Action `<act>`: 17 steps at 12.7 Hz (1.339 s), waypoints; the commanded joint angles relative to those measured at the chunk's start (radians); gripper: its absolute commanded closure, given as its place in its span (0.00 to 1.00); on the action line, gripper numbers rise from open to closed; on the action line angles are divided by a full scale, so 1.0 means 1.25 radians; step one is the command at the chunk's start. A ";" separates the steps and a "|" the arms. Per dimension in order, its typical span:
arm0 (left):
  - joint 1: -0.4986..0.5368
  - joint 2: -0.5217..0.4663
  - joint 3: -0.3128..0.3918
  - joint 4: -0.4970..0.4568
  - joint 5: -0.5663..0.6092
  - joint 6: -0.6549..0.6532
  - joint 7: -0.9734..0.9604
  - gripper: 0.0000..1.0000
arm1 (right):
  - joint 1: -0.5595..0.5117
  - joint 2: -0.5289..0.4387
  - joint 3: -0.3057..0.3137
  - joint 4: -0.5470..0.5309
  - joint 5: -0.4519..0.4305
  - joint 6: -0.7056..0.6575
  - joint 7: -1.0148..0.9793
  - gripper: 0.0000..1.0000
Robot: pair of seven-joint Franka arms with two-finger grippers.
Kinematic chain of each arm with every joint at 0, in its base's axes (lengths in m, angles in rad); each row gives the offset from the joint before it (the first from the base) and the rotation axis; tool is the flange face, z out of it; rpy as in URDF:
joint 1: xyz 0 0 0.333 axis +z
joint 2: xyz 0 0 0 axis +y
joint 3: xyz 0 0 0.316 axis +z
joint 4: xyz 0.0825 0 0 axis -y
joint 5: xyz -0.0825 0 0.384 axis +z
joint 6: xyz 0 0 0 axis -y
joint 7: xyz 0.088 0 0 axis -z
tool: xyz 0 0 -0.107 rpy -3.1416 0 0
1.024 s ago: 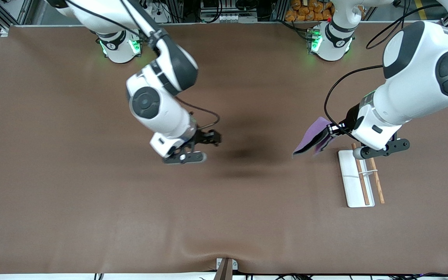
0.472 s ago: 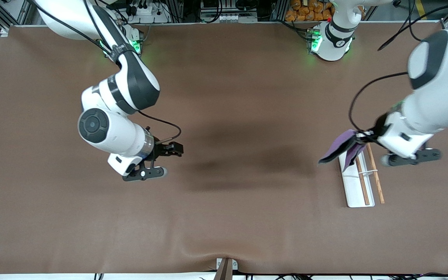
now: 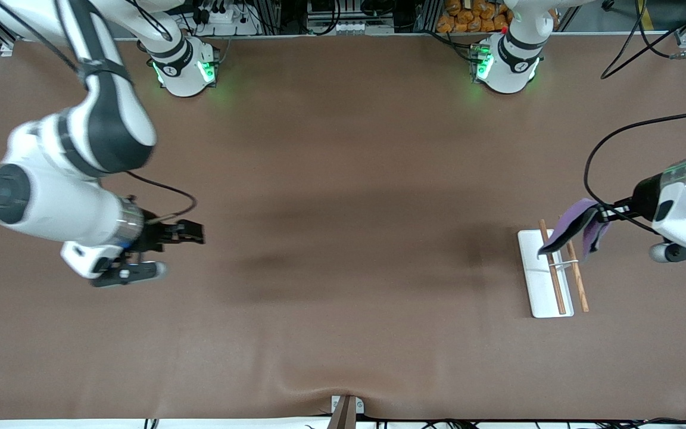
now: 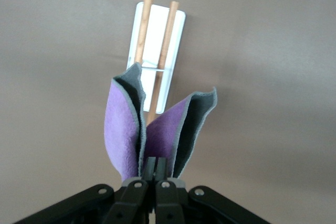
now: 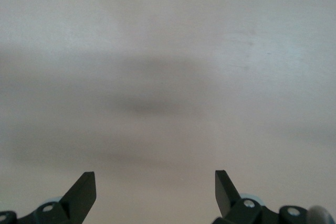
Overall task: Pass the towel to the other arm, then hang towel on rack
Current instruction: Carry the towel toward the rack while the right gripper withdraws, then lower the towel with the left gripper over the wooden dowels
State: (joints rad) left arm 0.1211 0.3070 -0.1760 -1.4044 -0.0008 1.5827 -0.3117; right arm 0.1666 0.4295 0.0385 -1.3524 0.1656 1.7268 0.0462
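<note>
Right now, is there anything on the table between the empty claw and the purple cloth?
No. The front view shows only bare brown table between the open right gripper and the towel, which the left gripper holds over the rack.

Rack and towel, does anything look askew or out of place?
Nothing stands out. The rack lies flat with both rods parallel. The towel hangs folded from the shut left gripper over the rack, not yet draped.

Towel [image 4: 123, 129] lilac, grey reverse — rack [image 3: 540, 285] white base, light-brown rods; desk [image 3: 343, 179] plain brown; claws black.
</note>
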 commanded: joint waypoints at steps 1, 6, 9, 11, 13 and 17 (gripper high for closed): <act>0.033 0.016 -0.007 0.002 0.015 -0.014 0.010 1.00 | -0.028 -0.064 0.016 -0.019 -0.040 -0.044 -0.001 0.00; 0.061 0.042 -0.006 0.003 0.037 -0.014 0.022 1.00 | -0.084 -0.157 0.012 -0.019 -0.066 -0.160 -0.012 0.00; 0.064 0.032 -0.006 0.006 0.037 -0.014 0.022 1.00 | -0.109 -0.202 0.012 -0.018 -0.098 -0.212 -0.036 0.00; 0.064 0.020 -0.006 0.007 0.039 -0.019 0.026 1.00 | -0.112 -0.229 0.012 -0.018 -0.135 -0.231 -0.036 0.00; 0.076 0.018 -0.006 0.007 0.039 -0.019 0.026 1.00 | -0.136 -0.250 0.011 -0.018 -0.137 -0.260 -0.039 0.00; 0.083 0.037 -0.004 0.006 0.039 -0.019 0.021 1.00 | -0.202 -0.280 0.011 -0.020 -0.136 -0.289 -0.103 0.00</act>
State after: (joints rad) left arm 0.2154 0.3458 -0.1764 -1.3974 0.0208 1.5711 -0.2960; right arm -0.0281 0.1139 0.0358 -1.3527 0.0085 1.3716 -0.0377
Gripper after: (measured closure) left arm 0.978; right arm 0.000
